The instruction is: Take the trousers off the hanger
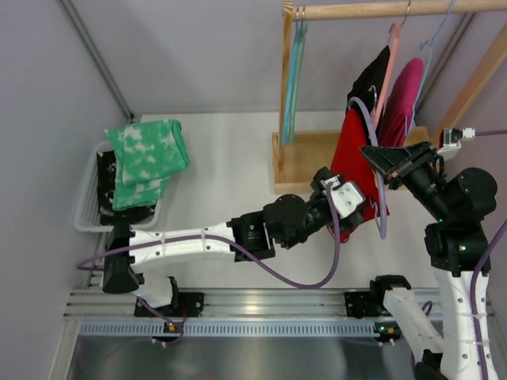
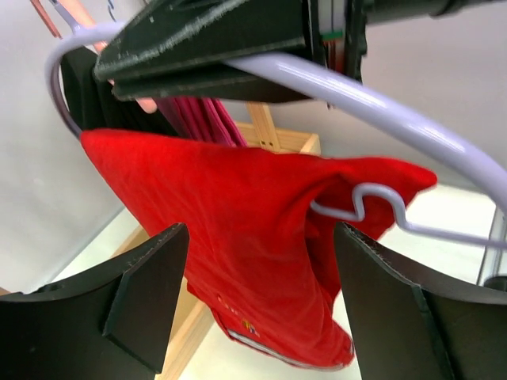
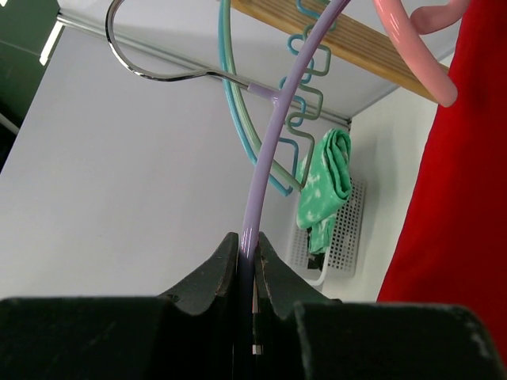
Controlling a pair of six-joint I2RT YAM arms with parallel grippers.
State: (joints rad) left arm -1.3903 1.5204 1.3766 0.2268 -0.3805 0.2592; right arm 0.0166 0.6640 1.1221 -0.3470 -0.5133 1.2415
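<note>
- Looking from the top, where are the red trousers [image 1: 348, 162]?
- They hang on the lilac hanger [image 1: 381, 202] by the wooden rack [image 1: 372, 9], above the desk [image 1: 222, 166]. The left end effector [image 1: 364, 207] is at their lower part.
- And the left wrist view?
- Its 2 fingers [image 2: 142, 293] are spread wide, and the trousers [image 2: 230, 198] show between them.
- And the right wrist view?
- The right end effector [image 3: 246, 249] is pressed together, pinching the hanger [image 3: 265, 150]. The trousers [image 3: 463, 190] are at the right edge. A green cloth [image 3: 325, 186] lies in a white basket [image 3: 344, 237].
</note>
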